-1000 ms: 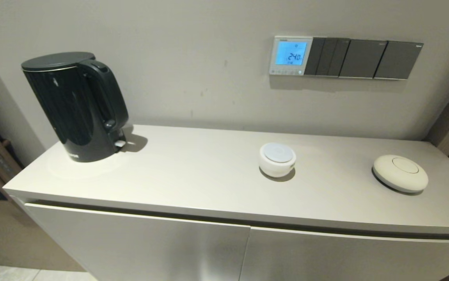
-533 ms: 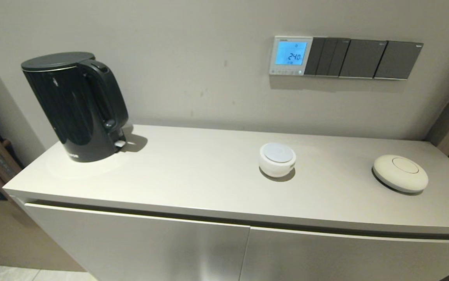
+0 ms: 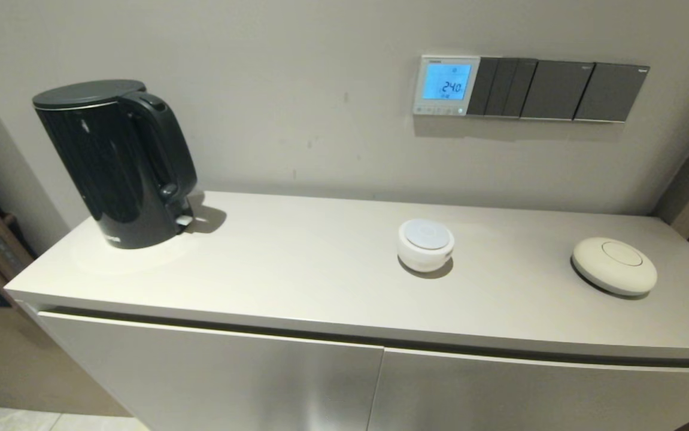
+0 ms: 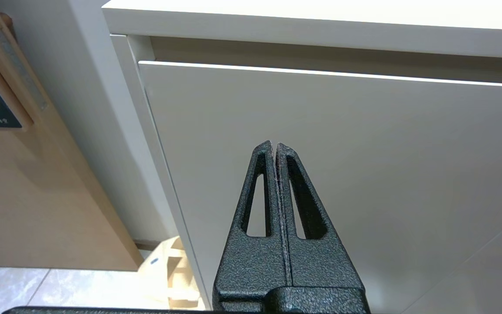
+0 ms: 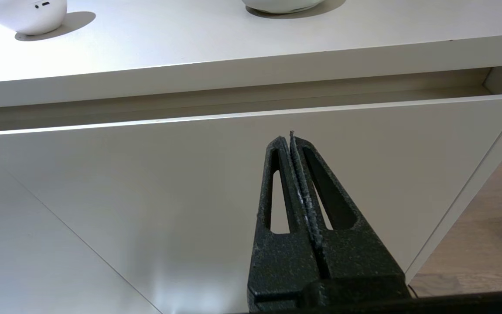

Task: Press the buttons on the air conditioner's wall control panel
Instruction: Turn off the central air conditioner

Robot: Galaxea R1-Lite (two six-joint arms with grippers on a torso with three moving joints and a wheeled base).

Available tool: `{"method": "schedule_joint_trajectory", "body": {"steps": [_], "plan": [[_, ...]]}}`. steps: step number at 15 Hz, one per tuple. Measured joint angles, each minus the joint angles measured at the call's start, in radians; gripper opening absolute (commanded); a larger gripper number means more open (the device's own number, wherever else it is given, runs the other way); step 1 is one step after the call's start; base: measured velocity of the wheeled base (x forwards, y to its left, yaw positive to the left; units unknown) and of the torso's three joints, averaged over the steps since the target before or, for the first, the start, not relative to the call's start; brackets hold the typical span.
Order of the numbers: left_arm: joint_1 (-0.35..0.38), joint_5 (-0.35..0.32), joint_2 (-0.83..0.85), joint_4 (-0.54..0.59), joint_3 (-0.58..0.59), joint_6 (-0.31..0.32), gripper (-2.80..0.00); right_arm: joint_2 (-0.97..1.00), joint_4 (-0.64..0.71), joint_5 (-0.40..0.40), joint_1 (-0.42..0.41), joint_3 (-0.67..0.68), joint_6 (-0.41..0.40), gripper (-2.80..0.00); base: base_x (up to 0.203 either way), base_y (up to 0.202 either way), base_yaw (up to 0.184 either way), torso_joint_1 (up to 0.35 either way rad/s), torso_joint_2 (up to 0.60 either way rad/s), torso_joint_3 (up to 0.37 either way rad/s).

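The air conditioner's wall control panel is a small white-framed thermostat on the wall above the cabinet, its screen glowing blue with digits 24.0. A row of tiny pale buttons runs along its bottom strip. Neither arm shows in the head view. My left gripper is shut and empty, low in front of the cabinet's left door. My right gripper is shut and empty, low in front of the cabinet's right door, just below the countertop edge.
Dark grey switch plates adjoin the panel on its right. On the countertop stand a black kettle at left, a small white round device below the panel, and a flat cream disc at right.
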Motion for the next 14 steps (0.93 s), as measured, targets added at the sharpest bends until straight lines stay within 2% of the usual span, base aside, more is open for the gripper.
{"method": "schedule_joint_trajectory", "body": {"steps": [14], "plan": [[0.0,0.0,0.0,0.0,0.0,0.0,-2.8,-0.001,-0.008,0.0,0.0,-0.005,-0.02,-2.8,0.0,0.0,0.0,0.0,0.0,0.0]]}}
